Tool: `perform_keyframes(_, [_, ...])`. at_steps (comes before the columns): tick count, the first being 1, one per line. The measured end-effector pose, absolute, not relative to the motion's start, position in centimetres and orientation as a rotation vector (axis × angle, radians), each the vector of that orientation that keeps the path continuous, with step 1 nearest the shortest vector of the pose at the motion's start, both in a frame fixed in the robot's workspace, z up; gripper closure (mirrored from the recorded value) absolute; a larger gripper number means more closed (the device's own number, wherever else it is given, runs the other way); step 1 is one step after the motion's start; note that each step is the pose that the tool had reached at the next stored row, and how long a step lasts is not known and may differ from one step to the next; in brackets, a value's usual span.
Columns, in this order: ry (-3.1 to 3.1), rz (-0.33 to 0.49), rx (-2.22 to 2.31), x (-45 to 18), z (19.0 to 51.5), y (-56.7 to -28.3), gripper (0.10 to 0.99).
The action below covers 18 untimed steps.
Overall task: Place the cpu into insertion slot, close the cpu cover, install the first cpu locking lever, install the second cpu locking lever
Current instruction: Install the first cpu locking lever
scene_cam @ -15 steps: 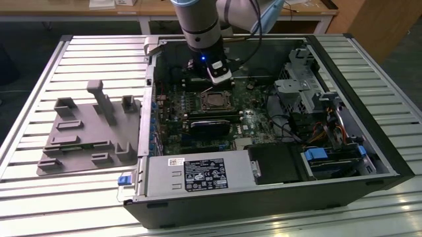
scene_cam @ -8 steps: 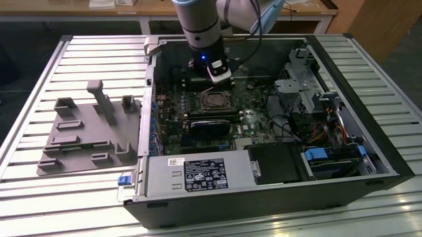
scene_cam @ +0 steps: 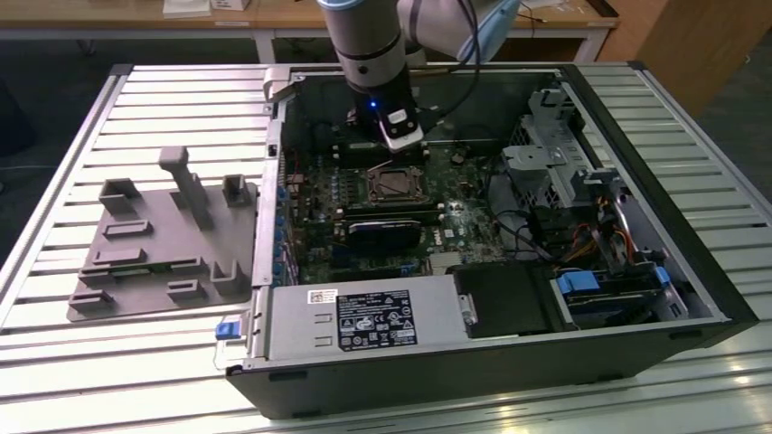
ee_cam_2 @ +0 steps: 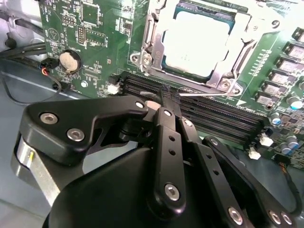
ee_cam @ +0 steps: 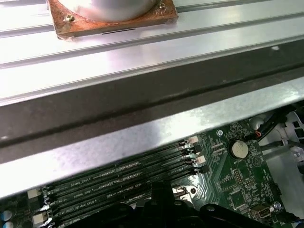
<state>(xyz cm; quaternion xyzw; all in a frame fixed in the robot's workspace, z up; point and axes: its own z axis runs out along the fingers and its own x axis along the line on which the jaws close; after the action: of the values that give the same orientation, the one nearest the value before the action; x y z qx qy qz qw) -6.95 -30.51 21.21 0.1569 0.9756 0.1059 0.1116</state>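
Upper right in the second wrist view, the cpu [ee_cam_2: 197, 40] lies under the lowered cpu cover [ee_cam_2: 240, 47], while the claw [ee_cam_2: 166, 97], pinched closed, sits just beside a thin locking lever [ee_cam_2: 209, 94], which seems not yet latched.

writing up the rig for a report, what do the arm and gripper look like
The arm is a silvery-grey tube with a small blue light near its wrist and a dark cable beside it. The gripper is black: jointed bars dotted with silver screw heads.
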Motion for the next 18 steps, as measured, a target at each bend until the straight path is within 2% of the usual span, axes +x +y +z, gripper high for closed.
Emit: perform_keyframes(18, [2.865, 0.3, 0.455, -6.82, 20.77, -30.37, 0.984])
